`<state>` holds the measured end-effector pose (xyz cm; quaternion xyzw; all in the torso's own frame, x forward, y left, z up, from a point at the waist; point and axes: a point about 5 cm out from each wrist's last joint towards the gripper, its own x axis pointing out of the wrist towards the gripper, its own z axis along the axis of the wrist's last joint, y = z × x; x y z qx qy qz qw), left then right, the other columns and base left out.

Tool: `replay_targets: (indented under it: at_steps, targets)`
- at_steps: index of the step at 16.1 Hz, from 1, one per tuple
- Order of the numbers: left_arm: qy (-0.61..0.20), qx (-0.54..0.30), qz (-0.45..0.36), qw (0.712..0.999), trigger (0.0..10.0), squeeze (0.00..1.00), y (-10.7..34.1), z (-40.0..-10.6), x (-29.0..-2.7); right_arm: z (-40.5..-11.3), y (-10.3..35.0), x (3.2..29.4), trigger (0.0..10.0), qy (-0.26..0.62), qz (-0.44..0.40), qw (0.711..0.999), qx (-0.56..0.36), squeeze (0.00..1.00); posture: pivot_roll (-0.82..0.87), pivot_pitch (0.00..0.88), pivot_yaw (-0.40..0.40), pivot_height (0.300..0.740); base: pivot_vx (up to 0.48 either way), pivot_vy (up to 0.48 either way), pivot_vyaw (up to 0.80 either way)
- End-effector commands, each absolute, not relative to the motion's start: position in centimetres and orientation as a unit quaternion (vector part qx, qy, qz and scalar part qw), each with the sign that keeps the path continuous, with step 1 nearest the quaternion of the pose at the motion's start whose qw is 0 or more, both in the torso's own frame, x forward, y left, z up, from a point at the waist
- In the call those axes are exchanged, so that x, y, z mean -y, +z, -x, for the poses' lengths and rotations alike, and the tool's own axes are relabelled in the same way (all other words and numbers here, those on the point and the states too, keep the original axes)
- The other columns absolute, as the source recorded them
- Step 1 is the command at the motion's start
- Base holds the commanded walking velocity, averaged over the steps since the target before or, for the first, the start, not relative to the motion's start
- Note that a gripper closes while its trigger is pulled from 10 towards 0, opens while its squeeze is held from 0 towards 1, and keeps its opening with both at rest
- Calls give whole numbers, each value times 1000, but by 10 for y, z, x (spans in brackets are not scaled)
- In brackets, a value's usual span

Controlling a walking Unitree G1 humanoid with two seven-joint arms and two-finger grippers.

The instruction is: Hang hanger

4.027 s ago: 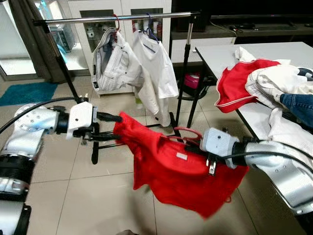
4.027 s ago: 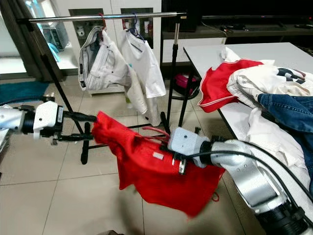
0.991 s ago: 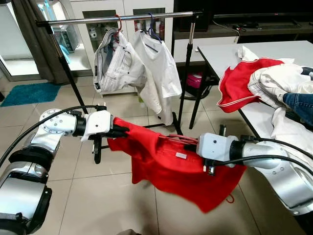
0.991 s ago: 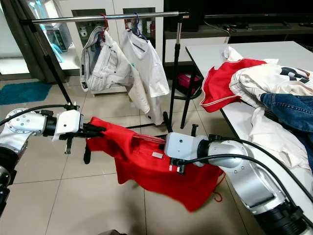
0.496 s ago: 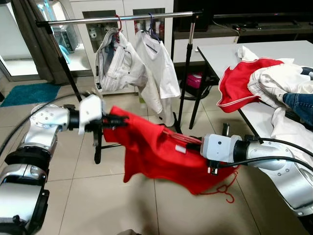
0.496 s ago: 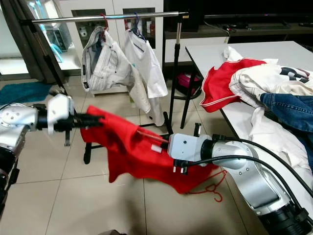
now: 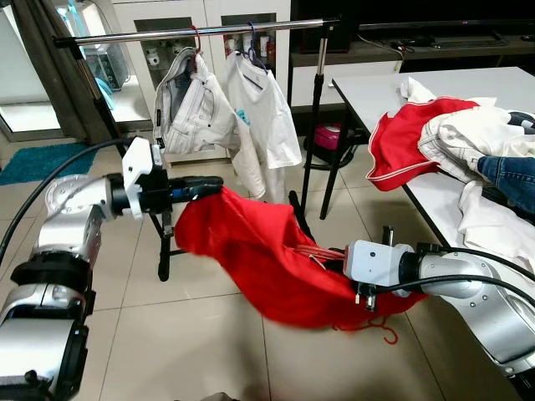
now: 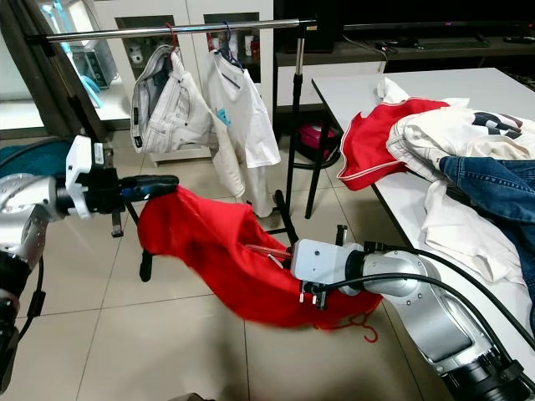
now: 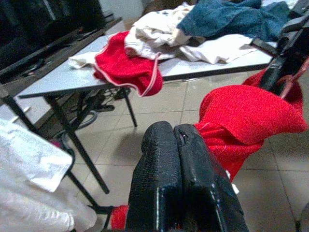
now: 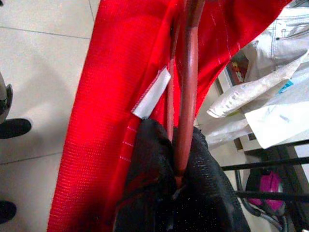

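Note:
A red garment point(image 7: 251, 251) sags between my two grippers above the tiled floor. My left gripper point(image 7: 211, 184) is raised at the left and shut on the garment's upper edge; in the left wrist view its fingers point(image 9: 164, 169) press together with red cloth just beyond them. Lower and to the right, my right gripper point(image 7: 333, 256) is shut on a red hanger point(image 10: 187, 87) whose wire runs inside the garment, next to a white label point(image 10: 152, 94). The clothes rail point(image 7: 192, 32) stands behind, above both grippers.
White jeans point(image 7: 188, 109) and a white shirt point(image 7: 266, 109) hang on the rail. Its black legs point(image 7: 313, 142) and foot point(image 7: 164, 255) stand on the floor. A white table point(image 7: 372, 88) at the right holds a clothes pile point(image 7: 468, 142). A red hanger hook dangles below the garment.
My left gripper has risen and swung a little right, lifting the garment's edge. My right gripper has sunk slightly, and the cloth now hangs higher between them.

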<state>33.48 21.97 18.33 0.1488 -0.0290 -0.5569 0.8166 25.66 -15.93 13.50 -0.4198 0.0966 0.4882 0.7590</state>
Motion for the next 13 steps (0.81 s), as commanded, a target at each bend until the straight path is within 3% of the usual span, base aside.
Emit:
replay_targets:
  at_steps: [1,3,9,11,13]
  targets:
    - [-534,36,-171,827,0,0,190,-335,-230,-258,138,160,10000,486,429,755,-94,0,-179,0,70,740,0,0,0]
    - [-520,-6,-258,814,0,0,180,-329,-243,-257,138,161,10000,486,429,756,-95,0,-183,0,72,740,0,0,0]
    - [-490,-89,-354,791,0,0,170,-315,-277,-255,136,164,10000,485,427,757,-102,0,-179,0,68,740,0,0,0]
    - [-475,-79,-366,797,0,0,173,-317,-279,-255,135,164,10000,489,426,754,-103,0,-175,0,61,740,0,0,0]
    - [-466,-7,-323,824,0,0,190,-325,-269,-255,134,162,10000,493,426,751,-105,0,-175,0,60,740,0,0,0]
